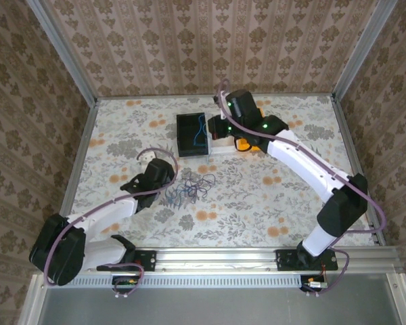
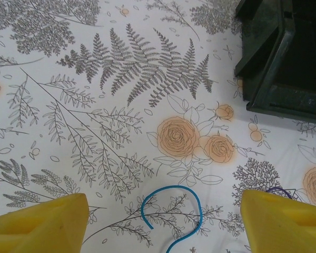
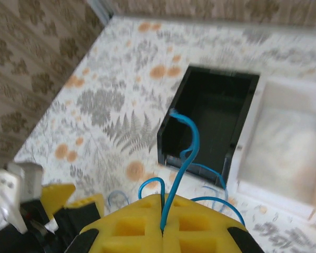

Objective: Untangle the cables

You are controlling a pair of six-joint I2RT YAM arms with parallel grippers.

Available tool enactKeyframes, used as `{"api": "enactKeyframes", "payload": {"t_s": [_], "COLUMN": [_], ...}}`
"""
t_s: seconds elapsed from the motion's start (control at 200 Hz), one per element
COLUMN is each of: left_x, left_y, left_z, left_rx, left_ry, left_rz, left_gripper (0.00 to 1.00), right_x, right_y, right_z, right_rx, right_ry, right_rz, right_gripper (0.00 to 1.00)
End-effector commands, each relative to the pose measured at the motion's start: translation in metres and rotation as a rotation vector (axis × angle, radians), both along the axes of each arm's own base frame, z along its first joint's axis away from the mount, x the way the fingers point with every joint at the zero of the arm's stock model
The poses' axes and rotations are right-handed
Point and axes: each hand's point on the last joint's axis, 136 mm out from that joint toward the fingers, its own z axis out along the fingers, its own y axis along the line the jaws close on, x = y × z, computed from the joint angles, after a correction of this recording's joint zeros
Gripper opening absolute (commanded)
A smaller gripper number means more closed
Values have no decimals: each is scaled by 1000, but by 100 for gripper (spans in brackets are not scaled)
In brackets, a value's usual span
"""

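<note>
A: Where are the cables (image 1: 193,186)?

B: Most lie in a loose heap on the table (image 1: 257,203), just off the left gripper (image 2: 164,213). Its jaws are spread wide, with one blue loop (image 2: 174,208) lying between them, ungripped. The right gripper (image 3: 163,211) is pinched closed on a blue cable (image 3: 183,153), held aloft near the black bin (image 3: 167,138).

A: What could spoil it?

B: That strand's curls seem to trail toward the bin's near wall, so if it's released off-centre it would likely drape over the rim. And if the left jaws close low on the heap, they may catch several wires together and tighten the knot
</note>
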Motion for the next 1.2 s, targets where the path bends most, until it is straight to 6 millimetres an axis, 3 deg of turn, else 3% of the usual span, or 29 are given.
{"api": "enactKeyframes", "payload": {"t_s": [0.0,0.195,0.355,0.575,0.8,1.02,1.19], "left_x": [-2,-1,0,-2,-3,-2,-1], "left_y": [-4,-21,-35,-36,-32,-32,-33], "left_z": [-13,-24,-26,-27,-26,-27,-29], "left_rx": [-10,0,0,-4,3,8,9], "left_ry": [35,65,69,72,68,69,76], "left_rz": [-7,-48,-75,-61,-50,-49,-52], "left_gripper": [77,76,77,77,77,77,77], "right_x": [6,26,61,97,122,129,130], "right_y": [-19,-44,-60,-58,-50,-52,-50], "right_z": [55,120,120,62,8,-55,-93], "right_rx": [-5,0,-17,-6,-51,-148,-173], "right_ry": [-163,-313,-290,-134,-53,66,148], "right_rz": [-54,-136,-202,-205,-212,-224,-221], "right_gripper": [0,0,0,0,0,0,0]}}
